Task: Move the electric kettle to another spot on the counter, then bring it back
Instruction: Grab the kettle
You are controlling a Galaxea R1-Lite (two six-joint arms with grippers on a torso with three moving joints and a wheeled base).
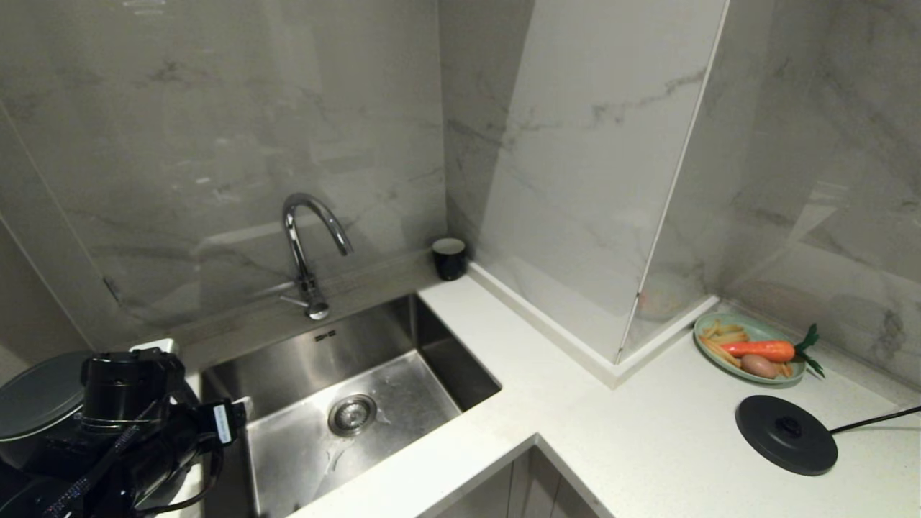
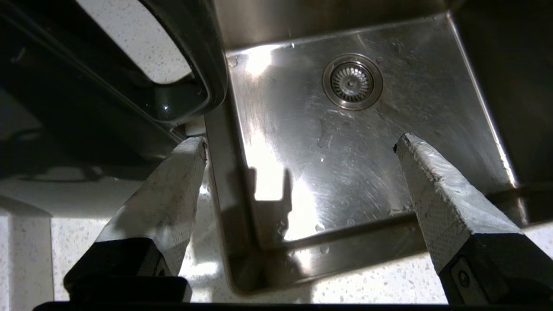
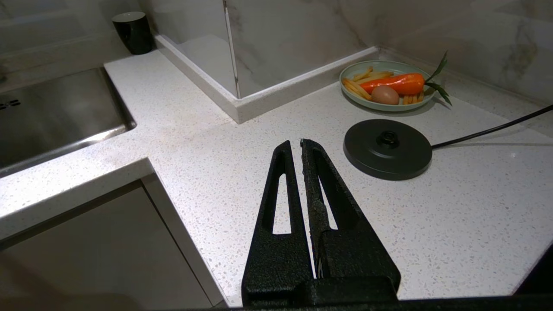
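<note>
- At the counter's (image 1: 647, 432) left end, beside the sink (image 1: 403, 338): electric kettle (image 1: 36, 403), left gripper (image 2: 298, 142) next to it, jaws wide apart, holding nothing.
- Only the left wrist view shows kettle handle (image 2: 190, 65) by one fingertip (image 2: 190, 151).
- Right gripper (image 3: 298, 149) jaws together over speckled white counter near black base disc (image 3: 387, 149).
- Marble walls.

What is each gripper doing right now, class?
Left gripper: open, empty, beside the electric kettle.
Right gripper: shut, empty, above the counter.
</note>
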